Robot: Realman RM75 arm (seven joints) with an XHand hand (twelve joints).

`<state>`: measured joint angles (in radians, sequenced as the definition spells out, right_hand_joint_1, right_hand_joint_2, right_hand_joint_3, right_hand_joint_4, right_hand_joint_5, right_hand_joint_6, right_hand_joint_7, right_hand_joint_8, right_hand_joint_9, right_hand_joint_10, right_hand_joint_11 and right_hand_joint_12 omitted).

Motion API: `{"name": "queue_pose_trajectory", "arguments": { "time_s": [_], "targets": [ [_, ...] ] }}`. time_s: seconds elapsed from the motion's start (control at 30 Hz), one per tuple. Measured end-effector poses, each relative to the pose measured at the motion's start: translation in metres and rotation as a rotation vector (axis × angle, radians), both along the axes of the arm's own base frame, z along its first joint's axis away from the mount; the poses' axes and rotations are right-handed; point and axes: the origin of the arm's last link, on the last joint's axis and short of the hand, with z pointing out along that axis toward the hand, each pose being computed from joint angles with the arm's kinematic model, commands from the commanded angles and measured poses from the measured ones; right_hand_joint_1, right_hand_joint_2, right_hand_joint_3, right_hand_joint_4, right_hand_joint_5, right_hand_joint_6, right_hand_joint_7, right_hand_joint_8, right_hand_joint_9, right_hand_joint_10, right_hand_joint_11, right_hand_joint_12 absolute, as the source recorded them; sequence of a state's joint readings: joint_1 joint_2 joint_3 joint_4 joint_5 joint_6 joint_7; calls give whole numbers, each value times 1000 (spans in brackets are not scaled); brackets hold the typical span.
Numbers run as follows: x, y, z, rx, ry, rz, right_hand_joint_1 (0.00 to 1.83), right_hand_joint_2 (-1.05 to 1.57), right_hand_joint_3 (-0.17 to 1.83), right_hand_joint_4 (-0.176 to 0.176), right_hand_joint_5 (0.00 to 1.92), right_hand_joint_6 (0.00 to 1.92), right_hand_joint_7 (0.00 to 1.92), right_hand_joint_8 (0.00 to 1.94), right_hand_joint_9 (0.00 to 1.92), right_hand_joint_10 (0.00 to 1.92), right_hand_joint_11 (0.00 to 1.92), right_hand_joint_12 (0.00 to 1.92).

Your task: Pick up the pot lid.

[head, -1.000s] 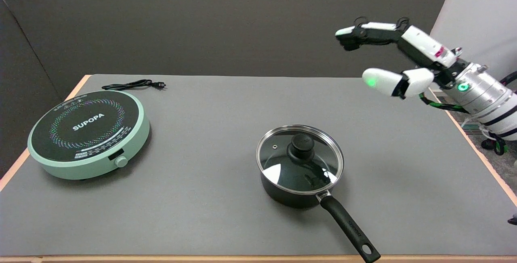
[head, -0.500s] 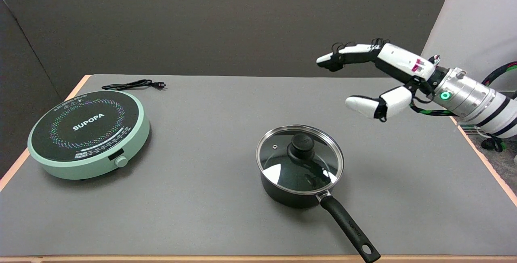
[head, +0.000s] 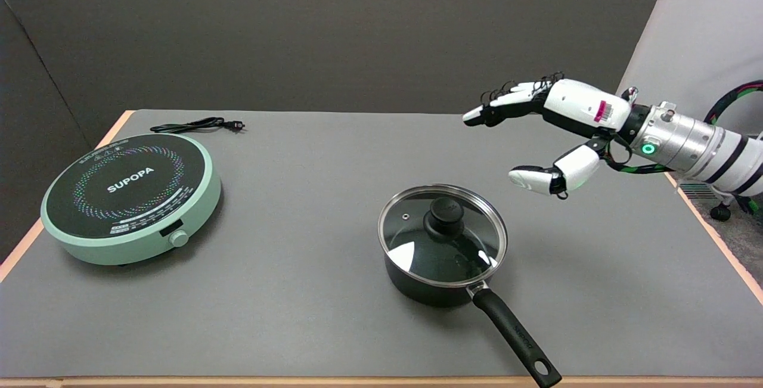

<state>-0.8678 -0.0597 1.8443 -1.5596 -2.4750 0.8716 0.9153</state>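
Note:
A glass pot lid (head: 417,248) with a steel rim and a black knob (head: 446,212) lies on a black saucepan (head: 420,286) near the middle of the table. The saucepan's long black handle (head: 515,337) points toward the near right edge. My right hand (head: 545,129) hangs in the air above and to the right of the lid, clear of it. Its fingers are spread apart, the thumb lowest, and it holds nothing.
A mint-green induction cooker (head: 128,197) sits at the table's left side, with its black power cord (head: 197,125) coiled behind it. The grey table (head: 310,185) has a wooden edge at the left, right and front. A white wall stands beyond the right edge.
My right hand has come down and to the left toward the pot, staying open. The lid, saucepan and cooker have not moved.

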Motion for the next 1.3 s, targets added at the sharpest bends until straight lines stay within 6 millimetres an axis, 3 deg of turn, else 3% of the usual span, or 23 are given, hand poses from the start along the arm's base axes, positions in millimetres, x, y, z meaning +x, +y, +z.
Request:
{"name": "queue_pose_trajectory", "arguments": {
  "time_s": [0.53,1.3],
  "targets": [
    [-4,-16,-10,75,129,-20,646,497,927,137,496,216,610,187,630,404,414,778],
    [-24,-28,-49,185,321,-11,792,500,994,122,468,199,561,173,599,369,388,698]
  ]
}}
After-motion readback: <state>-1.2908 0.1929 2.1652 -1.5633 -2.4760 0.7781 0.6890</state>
